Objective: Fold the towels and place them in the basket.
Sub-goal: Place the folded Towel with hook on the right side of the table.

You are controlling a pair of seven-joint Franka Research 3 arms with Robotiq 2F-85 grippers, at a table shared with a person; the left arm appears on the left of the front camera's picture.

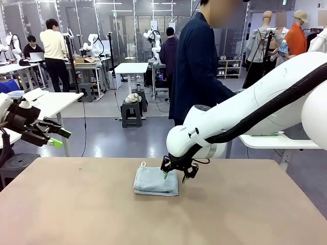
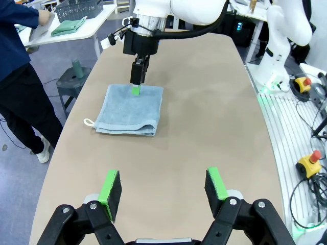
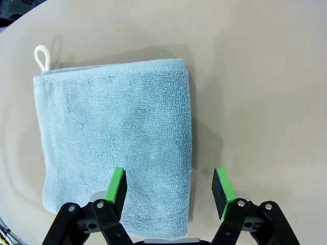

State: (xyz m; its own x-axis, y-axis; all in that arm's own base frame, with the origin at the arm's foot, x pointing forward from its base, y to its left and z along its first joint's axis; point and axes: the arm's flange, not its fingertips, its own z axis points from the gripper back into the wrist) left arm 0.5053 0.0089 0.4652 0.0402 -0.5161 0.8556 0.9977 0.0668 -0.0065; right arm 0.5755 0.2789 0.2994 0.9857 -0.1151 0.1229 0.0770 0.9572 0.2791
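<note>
Right pincer (image 3: 169, 176), spread wide, hangs over blue-grey towel (image 3: 112, 132); basket (image 2: 76, 9) well apart.

Far beyond the left gripper (image 2: 163, 190), the basket (image 2: 77, 8) is cut off by the picture's top edge. The right gripper (image 3: 169, 186) hides part of the blue-grey towel (image 3: 115, 132).

Left claw (image 2: 164, 188) aloft, jaws spread; right claw (image 3: 170, 186) low, jaws spread.

A tan table (image 1: 255, 214) lies under the right claw (image 1: 175, 177); beyond it stands a person (image 1: 196, 66) in navy, a black stool (image 1: 132, 115) farther off.
</note>
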